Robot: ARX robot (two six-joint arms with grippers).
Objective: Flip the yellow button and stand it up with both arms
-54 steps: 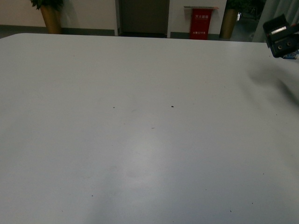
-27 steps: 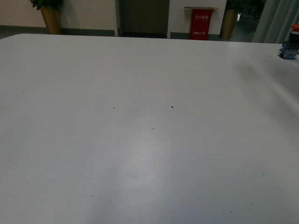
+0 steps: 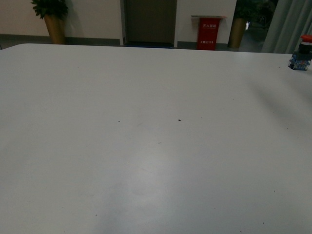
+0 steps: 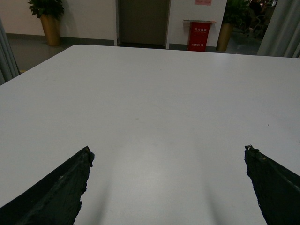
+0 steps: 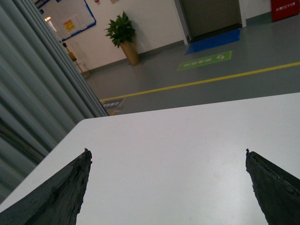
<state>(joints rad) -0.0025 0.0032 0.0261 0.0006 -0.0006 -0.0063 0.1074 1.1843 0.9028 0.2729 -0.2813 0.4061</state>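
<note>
- Checking nearest first: the left claw shows in its wrist view with both dark fingers spread wide and nothing between them, above bare white tabletop.
- The right claw is likewise spread and empty in its own wrist view; its camera looks past a tabletop edge toward grey floor with a yellow line.
- Neither arm appears in the front view, so how the two claws stand to each other cannot be told.
- The yellow button is not in sight in any view. Its location cannot be stated.
- The only button visible is the red-topped button with a blue block, standing at the far right tabletop edge in the front view.
- Risk one: mistaking that red-topped unit for the target, since it shares the blue block. Cause: no yellow cap in view for comparison.
- Risk two: a reach toward that far edge could knock the red-topped button off the tabletop, as it stands close to the rim.
- Risk three: both arms searching the same area unseen by the front camera could collide.
- Far background: potted plant, door and red cabinet, none relevant to handling.
</note>
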